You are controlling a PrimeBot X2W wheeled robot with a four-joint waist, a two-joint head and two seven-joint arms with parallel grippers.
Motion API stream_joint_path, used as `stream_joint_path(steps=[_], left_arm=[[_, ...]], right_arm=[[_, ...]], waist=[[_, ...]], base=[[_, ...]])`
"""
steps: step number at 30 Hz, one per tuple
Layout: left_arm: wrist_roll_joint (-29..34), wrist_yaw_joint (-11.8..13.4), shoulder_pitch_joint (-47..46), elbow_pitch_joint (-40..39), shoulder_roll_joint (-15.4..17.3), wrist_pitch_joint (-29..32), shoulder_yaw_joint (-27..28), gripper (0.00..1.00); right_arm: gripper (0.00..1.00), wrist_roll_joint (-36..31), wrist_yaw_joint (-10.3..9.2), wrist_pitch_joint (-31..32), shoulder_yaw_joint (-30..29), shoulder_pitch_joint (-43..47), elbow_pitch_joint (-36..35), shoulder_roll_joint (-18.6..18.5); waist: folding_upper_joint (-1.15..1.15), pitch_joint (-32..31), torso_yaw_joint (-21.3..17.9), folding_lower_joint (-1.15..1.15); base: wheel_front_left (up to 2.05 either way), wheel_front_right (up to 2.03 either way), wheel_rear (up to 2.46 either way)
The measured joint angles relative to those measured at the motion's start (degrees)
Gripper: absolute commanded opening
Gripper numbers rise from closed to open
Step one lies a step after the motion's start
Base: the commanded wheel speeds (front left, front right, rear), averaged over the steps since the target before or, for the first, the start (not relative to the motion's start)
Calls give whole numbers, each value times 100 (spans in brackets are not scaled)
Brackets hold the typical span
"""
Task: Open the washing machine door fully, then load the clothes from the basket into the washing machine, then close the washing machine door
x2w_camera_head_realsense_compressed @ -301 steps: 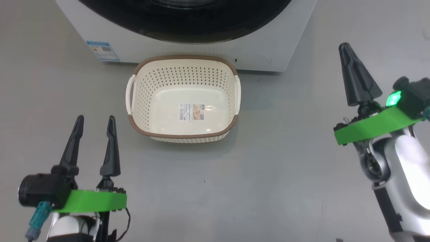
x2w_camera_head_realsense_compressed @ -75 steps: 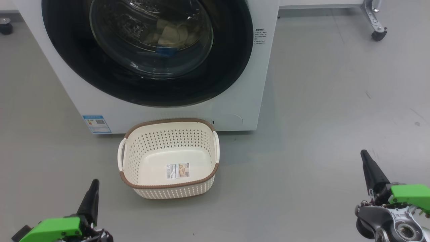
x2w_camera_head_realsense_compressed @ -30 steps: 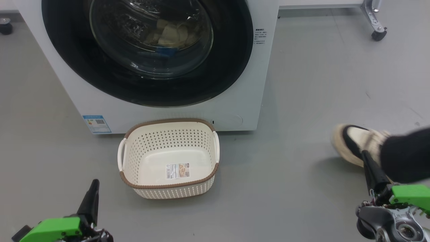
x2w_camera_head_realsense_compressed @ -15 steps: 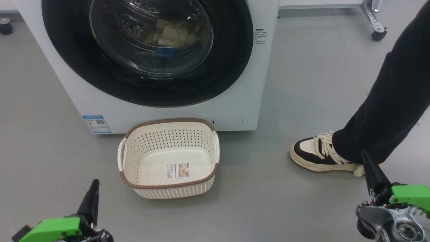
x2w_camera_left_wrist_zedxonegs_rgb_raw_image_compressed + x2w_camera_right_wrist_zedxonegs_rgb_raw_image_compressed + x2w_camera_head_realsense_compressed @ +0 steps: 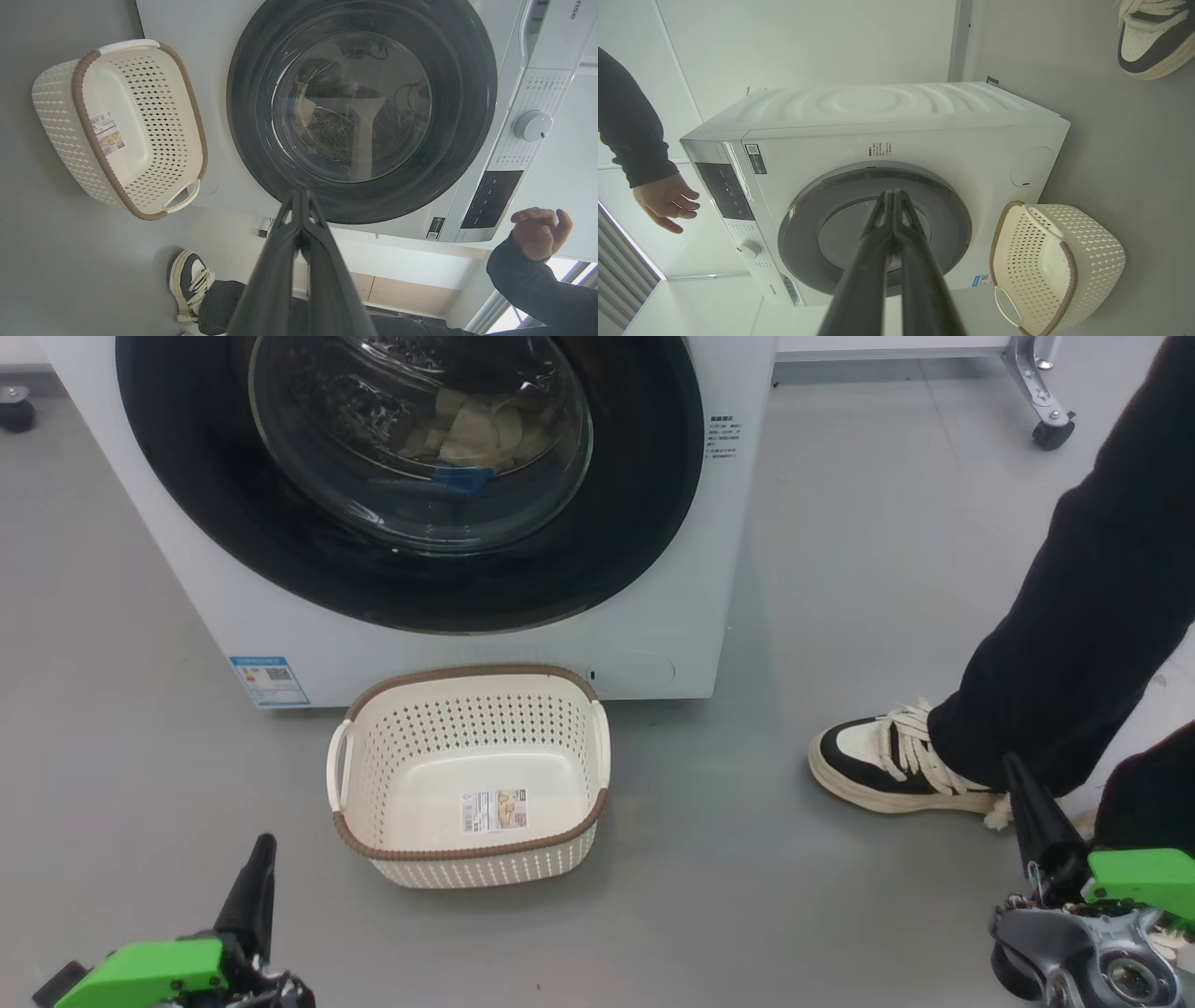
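The washing machine (image 5: 420, 653) stands ahead with its door (image 5: 644, 513) shut. Behind the glass lie the clothes (image 5: 476, 429), pale yellow with a blue piece below them. On the floor in front sits the basket (image 5: 485, 870), holding nothing but its label. My left gripper (image 5: 264, 845) is shut at the lower left, well short of the basket. At the lower right my right gripper (image 5: 1011, 765) is shut too, just in front of a person's shoe. The left wrist view has the shut left gripper (image 5: 299, 193) before the door (image 5: 467, 93), with the basket (image 5: 56, 121) beside it.
A person's shoe (image 5: 887, 765) and dark trouser leg (image 5: 1074, 616) stand on the floor right of the washer, close to my right gripper. Their hand (image 5: 668, 200) hovers near the control panel (image 5: 724, 191). A wheeled frame leg (image 5: 1046, 392) stands at the far right.
A person has stepped in from the right and planted a foot beside my right gripper; a second dark leg now shows at the right edge. Both grippers have moved, and the left one has shut; basket and door are unmoved.
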Motion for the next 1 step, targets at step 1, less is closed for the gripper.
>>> stream_joint_path(steps=[1], left_arm=[[0,0,0,0,0,0,0,0]], right_arm=[[0,-1,0,0,0,0,0,0]], waist=[[0,0,0,0]], base=[[0,0,0]])
